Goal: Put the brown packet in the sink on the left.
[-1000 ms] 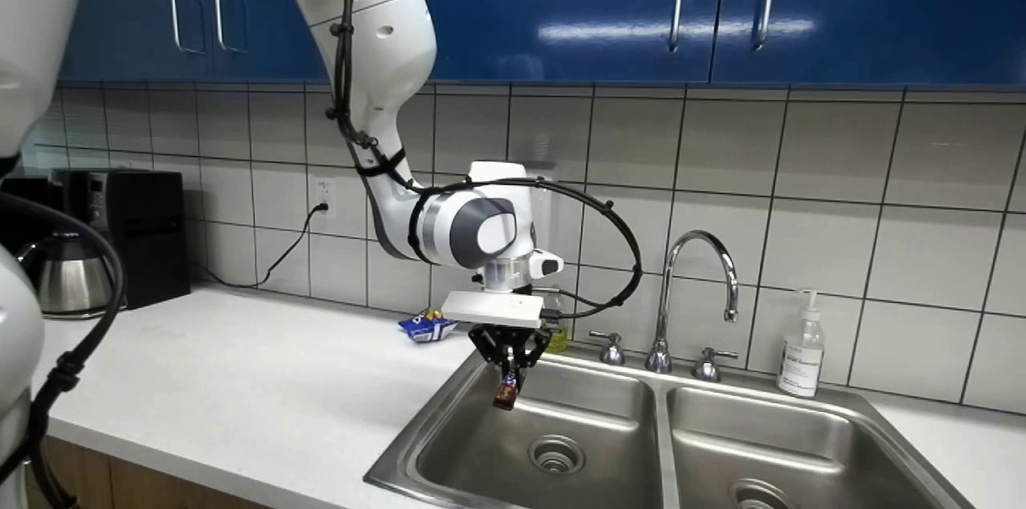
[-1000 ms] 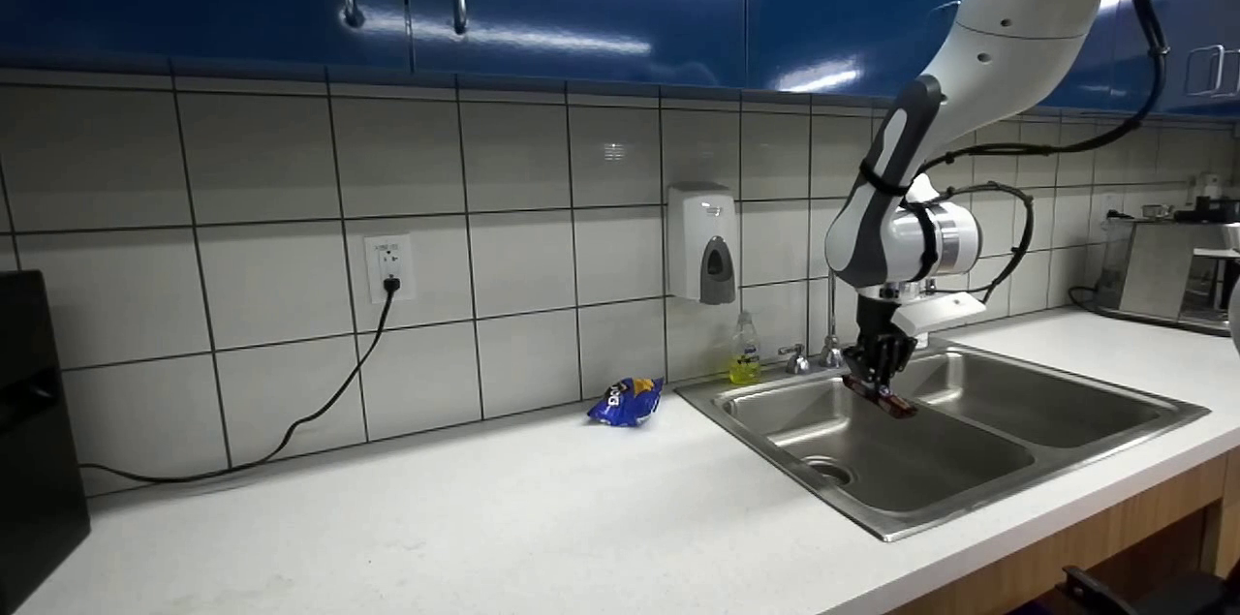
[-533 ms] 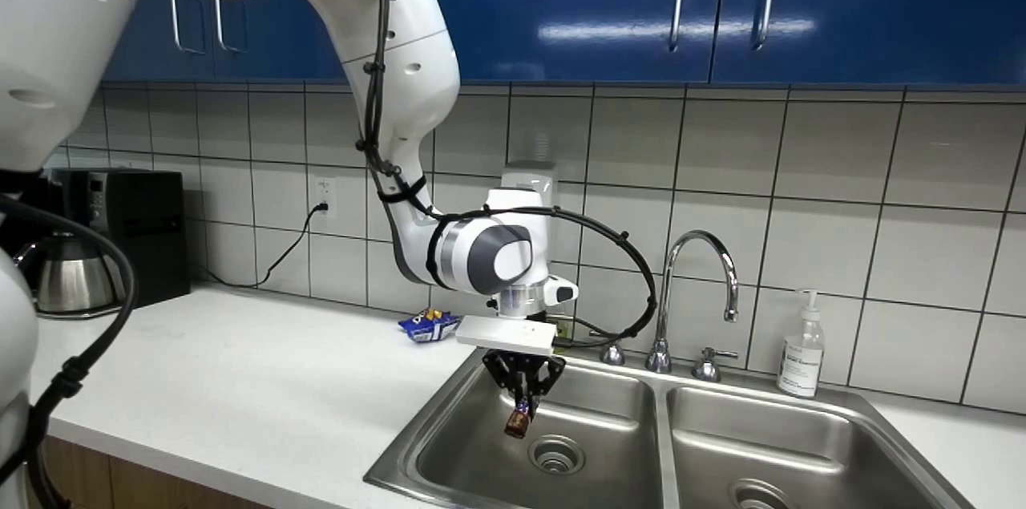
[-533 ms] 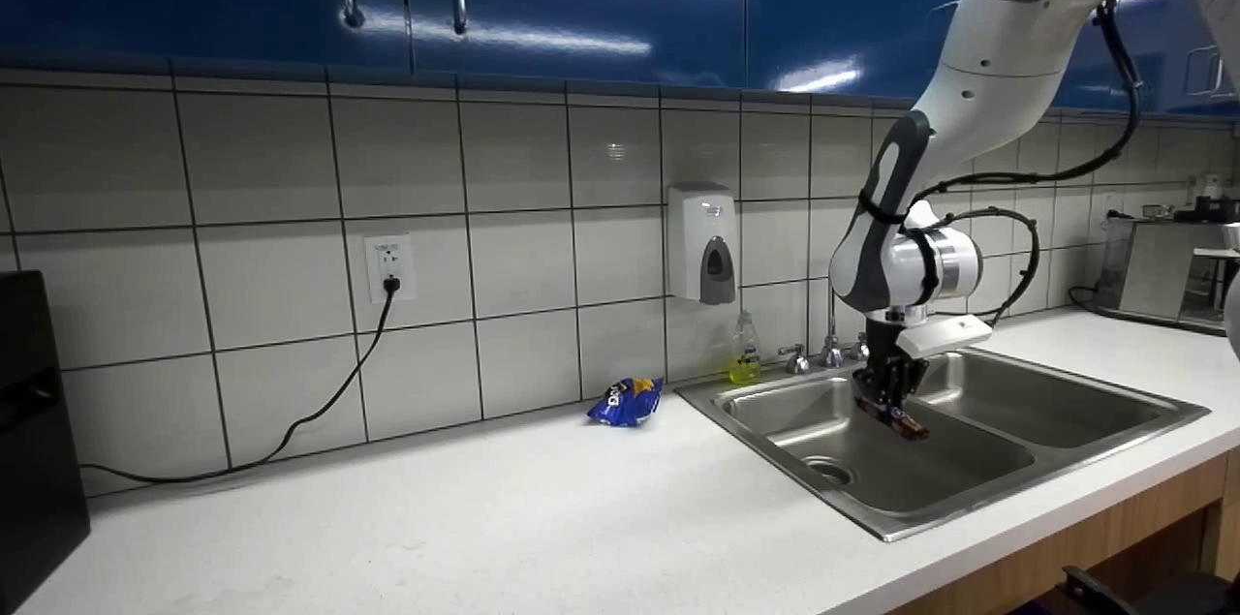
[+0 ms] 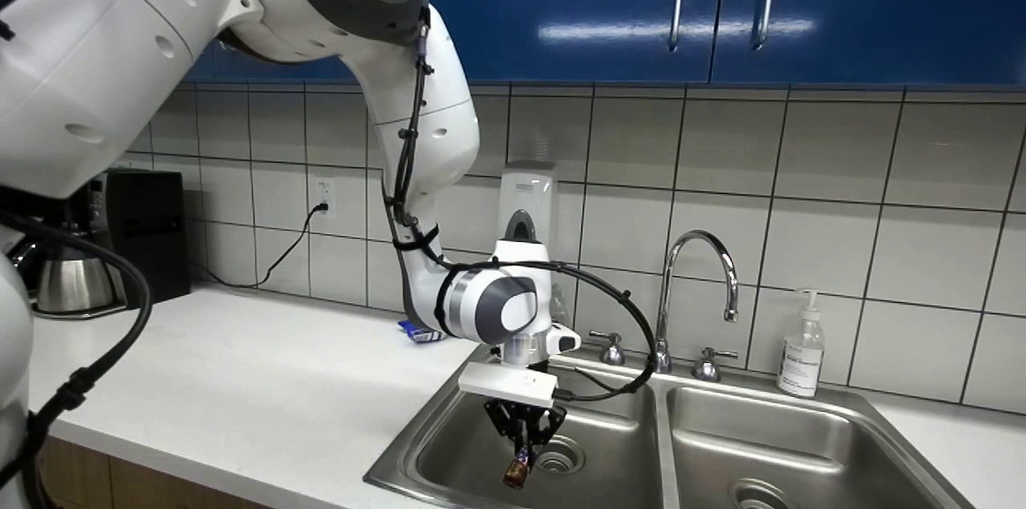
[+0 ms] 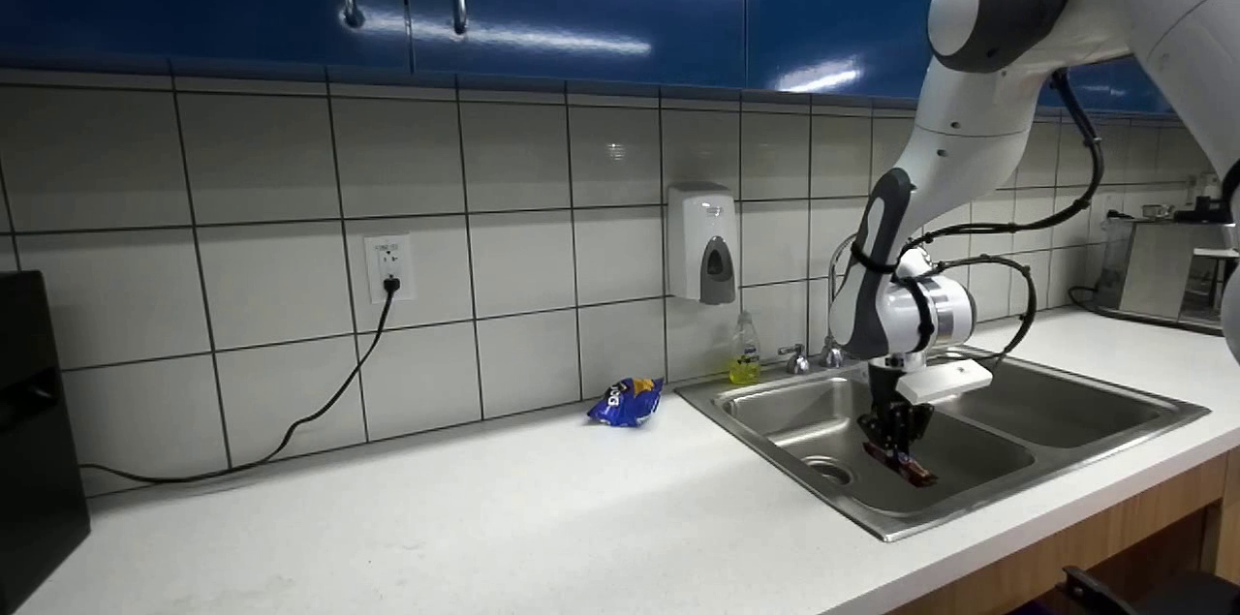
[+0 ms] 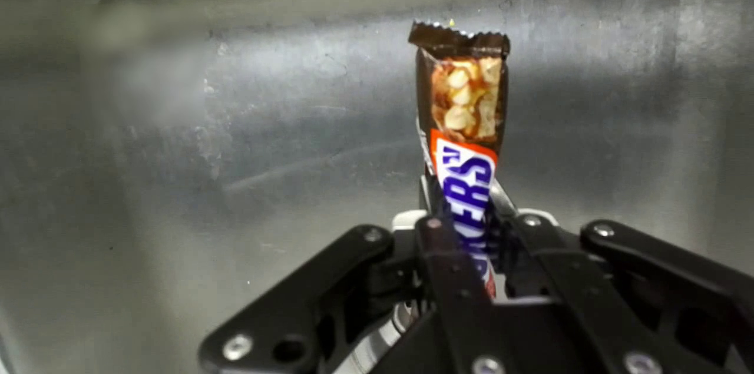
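Two looks across, a third down

In an exterior view the sink sits nearer, at lower right; in an exterior view the counter fills the lower left and the sink lies farther off, at right. Both face the tiled wall aslant, sharing sink and arm. The wrist view points down, close behind the gripper, into the sink

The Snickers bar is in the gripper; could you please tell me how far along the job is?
Done: the Snickers bar is lifted and lowered into the left sink basin. In hand: the gripper is closed on it. Remaining: perhaps further lowering, then release, since the gripper has not opened.
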Controlling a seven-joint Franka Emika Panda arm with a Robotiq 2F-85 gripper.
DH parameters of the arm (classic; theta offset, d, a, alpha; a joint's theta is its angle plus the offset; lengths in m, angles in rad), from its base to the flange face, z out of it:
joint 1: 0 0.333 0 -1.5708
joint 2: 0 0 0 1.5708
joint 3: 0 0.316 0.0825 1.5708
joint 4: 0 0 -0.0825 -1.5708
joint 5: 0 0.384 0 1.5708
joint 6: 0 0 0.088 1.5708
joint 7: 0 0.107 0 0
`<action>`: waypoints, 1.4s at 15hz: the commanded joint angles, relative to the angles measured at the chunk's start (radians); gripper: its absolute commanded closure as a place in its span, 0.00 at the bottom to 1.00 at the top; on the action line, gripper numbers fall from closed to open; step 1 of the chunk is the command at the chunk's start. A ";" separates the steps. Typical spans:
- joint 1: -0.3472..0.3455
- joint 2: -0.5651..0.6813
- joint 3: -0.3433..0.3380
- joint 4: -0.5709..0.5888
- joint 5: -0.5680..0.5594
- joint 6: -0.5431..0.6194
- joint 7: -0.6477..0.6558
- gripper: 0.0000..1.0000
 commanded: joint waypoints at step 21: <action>-0.027 0.231 0.006 0.146 -0.034 0.055 0.055 0.95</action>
